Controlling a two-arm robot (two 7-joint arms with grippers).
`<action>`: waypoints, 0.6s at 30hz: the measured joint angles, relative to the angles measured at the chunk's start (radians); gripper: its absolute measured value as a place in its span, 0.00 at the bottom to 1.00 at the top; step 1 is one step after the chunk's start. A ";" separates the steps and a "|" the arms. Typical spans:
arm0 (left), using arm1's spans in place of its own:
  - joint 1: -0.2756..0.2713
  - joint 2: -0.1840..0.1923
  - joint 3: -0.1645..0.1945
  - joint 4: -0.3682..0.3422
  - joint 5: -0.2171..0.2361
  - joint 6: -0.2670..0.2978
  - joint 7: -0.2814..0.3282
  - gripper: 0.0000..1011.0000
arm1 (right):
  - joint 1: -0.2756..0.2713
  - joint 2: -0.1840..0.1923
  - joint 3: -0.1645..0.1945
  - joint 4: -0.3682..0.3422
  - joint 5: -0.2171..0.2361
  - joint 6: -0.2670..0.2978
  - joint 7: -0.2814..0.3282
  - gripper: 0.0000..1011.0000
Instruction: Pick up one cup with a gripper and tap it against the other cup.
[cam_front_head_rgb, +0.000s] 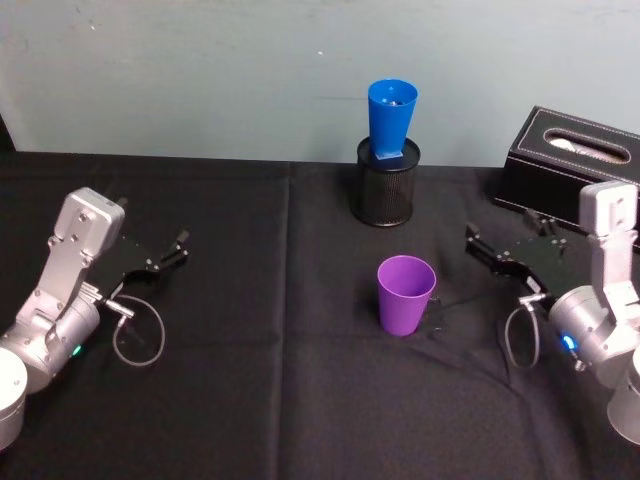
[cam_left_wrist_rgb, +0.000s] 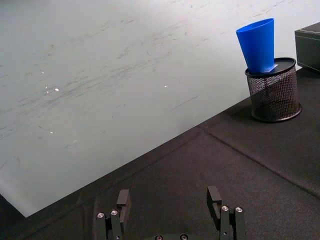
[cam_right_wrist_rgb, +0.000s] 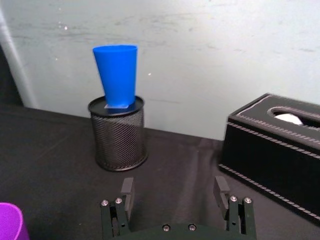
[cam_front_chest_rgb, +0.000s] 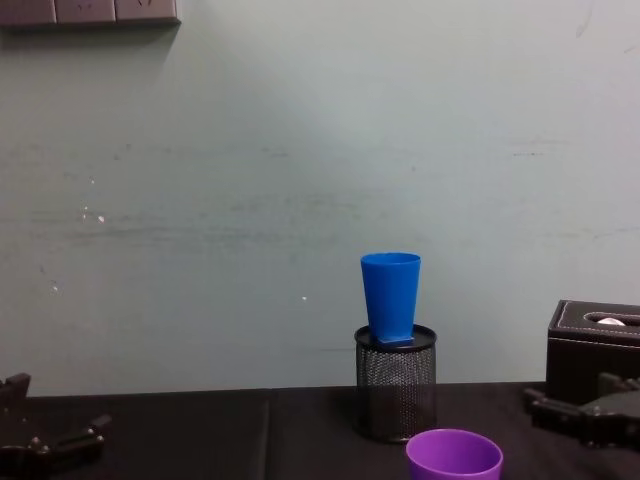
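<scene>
Purple cup (cam_front_head_rgb: 405, 294) upright mid-cloth, untouched, w/ right gripper (cam_front_head_rgb: 500, 256) spread just beside it, prob. set for the grab; blue cup (cam_front_head_rgb: 391, 121) perched on mesh holder (cam_front_head_rgb: 385, 190) behind; left gripper (cam_front_head_rgb: 155, 260) spread, parked.

The robot has two arms made of rounded, silver-grey metal segments. Each arm ends in a flat black gripper, the left gripper (cam_front_head_rgb: 168, 257) and the right gripper (cam_front_head_rgb: 497, 250). Each gripper has two slim black fingers with small silver screws at their bases. A thin grey cable loops out from each wrist. A small green light glows on the left arm, and a blue light on the right arm.
</scene>
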 joint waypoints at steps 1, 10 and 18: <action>0.000 0.000 0.000 0.000 0.000 0.000 0.000 0.99 | 0.002 -0.002 -0.001 0.003 -0.001 -0.001 0.003 0.99; 0.000 0.000 0.000 0.000 0.000 0.000 0.000 0.99 | -0.003 0.003 -0.001 -0.007 0.000 -0.001 0.002 0.99; 0.000 0.000 0.000 0.000 0.000 0.000 0.000 0.99 | -0.006 0.005 0.000 -0.013 0.001 -0.001 0.001 0.99</action>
